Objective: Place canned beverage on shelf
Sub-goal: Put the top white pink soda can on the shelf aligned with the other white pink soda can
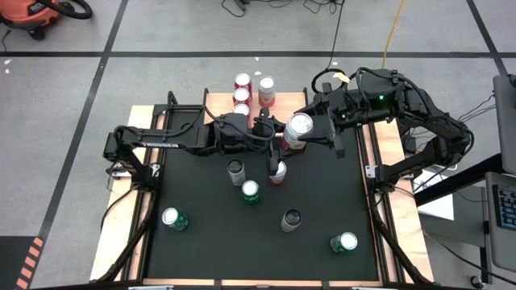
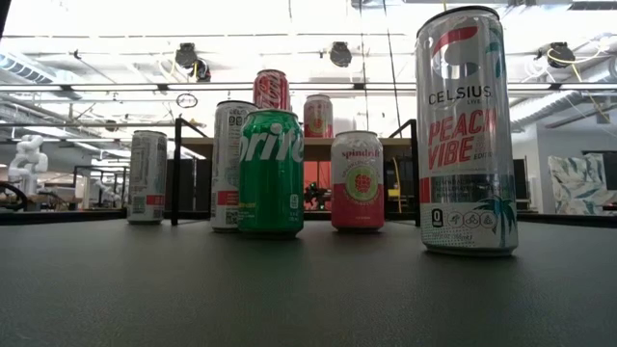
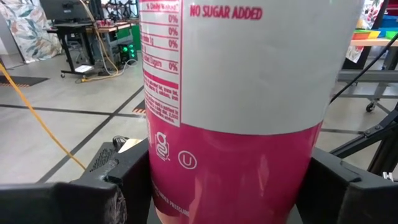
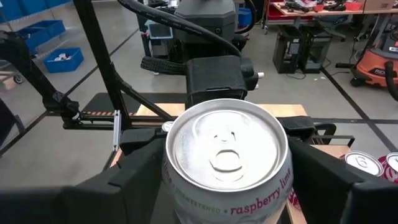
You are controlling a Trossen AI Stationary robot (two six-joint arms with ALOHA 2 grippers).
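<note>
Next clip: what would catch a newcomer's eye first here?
Both arms meet mid-table over the black mat, the left pincer and right pincer both closed on one pink-and-white raspberry-lime can. Behind them, four cans already stand on the shelf. In the low view, a tall Celsius can looms closest.

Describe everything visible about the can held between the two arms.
The can is silver-topped aluminium with its pull tab unopened; the body is white above and magenta below, printed "raspberry lime" and "no sugar added". It is lifted above the mat near the shelf, its top tilted toward the right hand, which grips it just under the rim, while the left hand clamps the magenta end.
</note>
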